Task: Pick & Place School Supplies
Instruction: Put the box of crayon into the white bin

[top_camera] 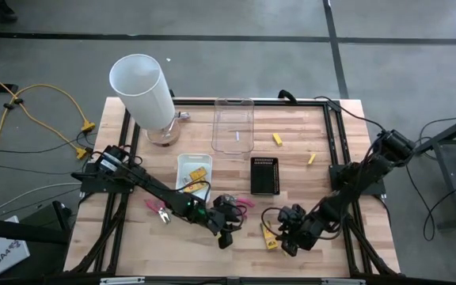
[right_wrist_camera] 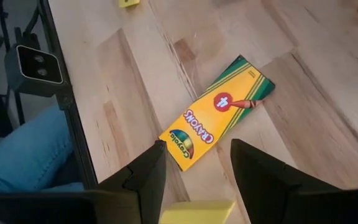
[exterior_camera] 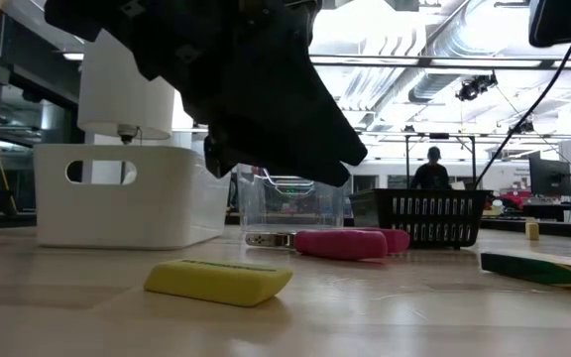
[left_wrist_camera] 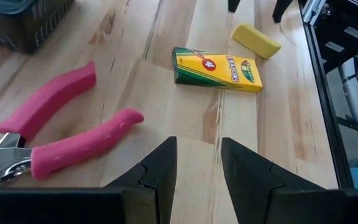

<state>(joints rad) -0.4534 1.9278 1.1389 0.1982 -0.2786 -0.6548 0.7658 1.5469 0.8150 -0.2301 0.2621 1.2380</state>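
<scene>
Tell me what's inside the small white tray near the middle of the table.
The high view shows yellow packs lying in the white tray, one toward its near end under the left arm. That arm crosses the tray's near edge, so anything beneath it is hidden.

You're looking at two dark arms, chunky jointed segments throughout. Your left arm (top_camera: pixel 145 184) carries a small white label near its base and a green glint at the wrist. Your right arm (top_camera: pixel 355 184) trails black cable. Both grippers end in matte black, wedge-shaped fingers (left_wrist_camera: pixel 160 168) with slanted inner faces.
</scene>
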